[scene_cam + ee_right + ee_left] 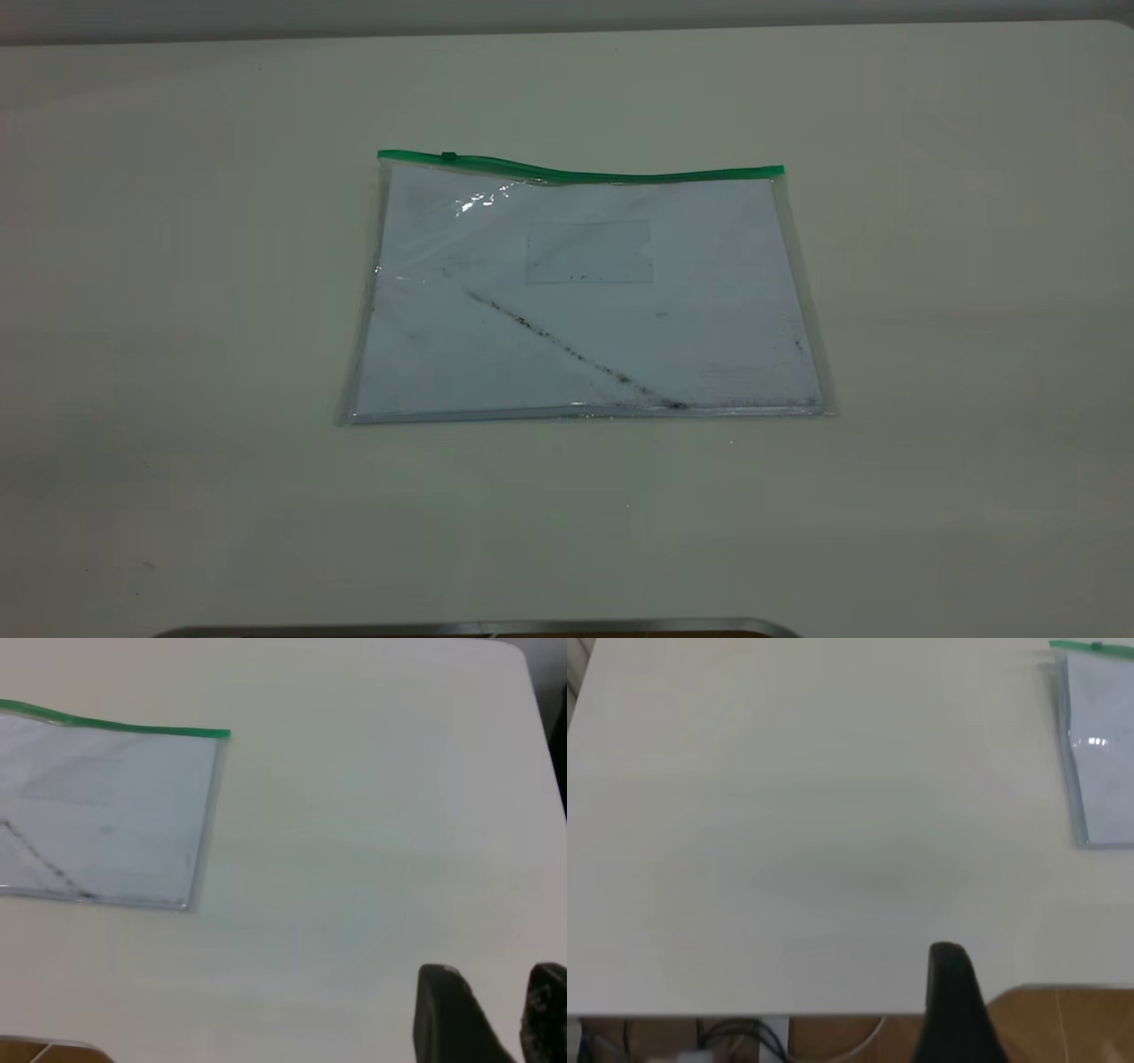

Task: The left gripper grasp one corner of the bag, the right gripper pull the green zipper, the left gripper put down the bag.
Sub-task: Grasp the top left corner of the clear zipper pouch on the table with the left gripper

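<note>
My left gripper and right gripper look like matt black plastic. The bag is clear, glossy plastic catching glare, with white paper inside and a gritty dark streak. The green zipper is smooth plastic. The table is smooth and matt.

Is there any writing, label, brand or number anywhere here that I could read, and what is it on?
None that can be read.
The bag: white paper inside shows no legible text; only a dark diagonal streak.
The small card pocket: looks blank, a few tiny specks, too small to tell.
The green zipper: no marking visible.
The table and both claws: no labels show.
</note>
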Available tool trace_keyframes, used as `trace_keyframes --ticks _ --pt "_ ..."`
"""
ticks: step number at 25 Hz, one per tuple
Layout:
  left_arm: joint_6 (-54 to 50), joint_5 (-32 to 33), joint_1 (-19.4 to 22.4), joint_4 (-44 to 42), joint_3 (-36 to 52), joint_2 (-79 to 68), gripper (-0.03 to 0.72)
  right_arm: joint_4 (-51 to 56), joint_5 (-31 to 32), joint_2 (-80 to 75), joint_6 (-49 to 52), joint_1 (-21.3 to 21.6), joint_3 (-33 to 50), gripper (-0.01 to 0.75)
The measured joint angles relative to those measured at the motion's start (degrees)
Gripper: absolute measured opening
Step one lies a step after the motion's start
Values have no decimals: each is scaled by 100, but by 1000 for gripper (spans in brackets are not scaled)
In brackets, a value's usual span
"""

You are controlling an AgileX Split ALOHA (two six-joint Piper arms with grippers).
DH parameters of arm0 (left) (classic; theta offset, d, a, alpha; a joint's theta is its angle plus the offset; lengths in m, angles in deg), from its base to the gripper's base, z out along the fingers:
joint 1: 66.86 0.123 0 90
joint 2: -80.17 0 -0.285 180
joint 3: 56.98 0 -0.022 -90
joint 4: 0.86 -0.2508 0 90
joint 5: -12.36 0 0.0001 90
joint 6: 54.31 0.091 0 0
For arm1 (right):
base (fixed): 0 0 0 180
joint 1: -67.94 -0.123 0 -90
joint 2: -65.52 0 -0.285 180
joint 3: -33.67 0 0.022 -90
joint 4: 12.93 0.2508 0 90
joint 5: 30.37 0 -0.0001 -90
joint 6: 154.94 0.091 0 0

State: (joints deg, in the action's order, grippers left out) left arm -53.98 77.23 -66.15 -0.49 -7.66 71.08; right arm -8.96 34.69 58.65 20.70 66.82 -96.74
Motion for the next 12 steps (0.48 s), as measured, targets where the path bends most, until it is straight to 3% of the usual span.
trace_keyframes --ticks 6,12 --pt "7 -869 0 43 -324 -1493 569 139 -46 0 0 0 0 277" --pt "92 -1917 0 49 -821 -3531 569 143 -645 -374 0 0 -213 470"
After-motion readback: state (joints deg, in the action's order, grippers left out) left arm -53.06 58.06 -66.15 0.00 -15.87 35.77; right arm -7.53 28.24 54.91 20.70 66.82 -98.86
